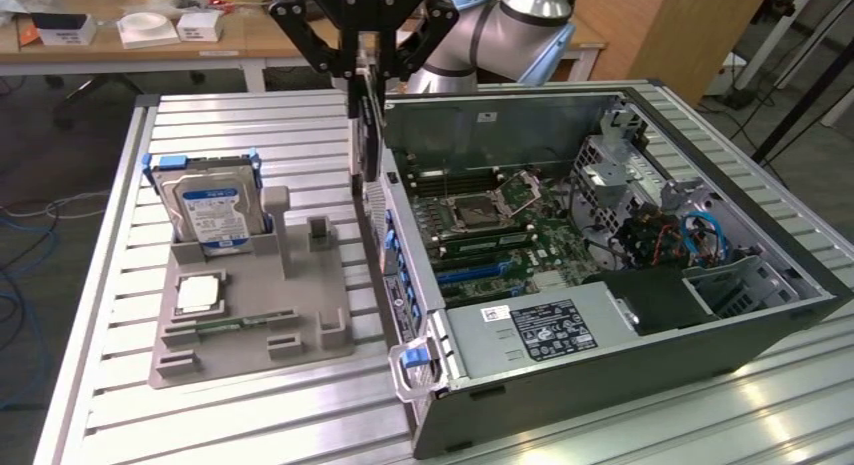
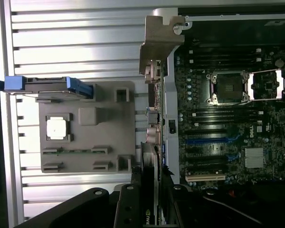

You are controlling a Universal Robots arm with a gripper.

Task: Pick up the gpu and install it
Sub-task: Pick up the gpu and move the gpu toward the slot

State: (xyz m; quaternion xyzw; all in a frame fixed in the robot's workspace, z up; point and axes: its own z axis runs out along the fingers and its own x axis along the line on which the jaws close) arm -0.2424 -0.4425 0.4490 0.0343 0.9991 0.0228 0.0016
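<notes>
Gripper (image 2: 151, 205) links are closest to the wrist camera, jaws pinched narrow on the gpu (image 2: 149, 180); card is clamped, not loose. In the exterior view the gripper (image 1: 366, 73) sits at 12 o'clock, pointing straight down, gpu (image 1: 360, 125) hanging edge-on beneath it; card is held just outside the rear wall of the PC case (image 1: 601, 385), over the strip of table (image 1: 240, 125) between case and grey parts tray (image 1: 314, 285); not inside the case, not seated. Tray is at 8 o'clock with the hard drive (image 1: 211, 210) upright in its holder; case fills 4 o'clock, motherboard (image 1: 534, 235) exposed, blue slots (image 1: 474, 272) look empty.

Handling call: card should be light and stiff but thin; brittle under bending, easy to twist in a pinch; best held on bare board edge, off the components and off the contact edge. Grip here looks to be on one edge; exact pad placement I can't tell.

Arm (image 1: 527, 15): silver joint behind the case at 1 o'clock, wrist vertical, tool axis plumb.
</notes>
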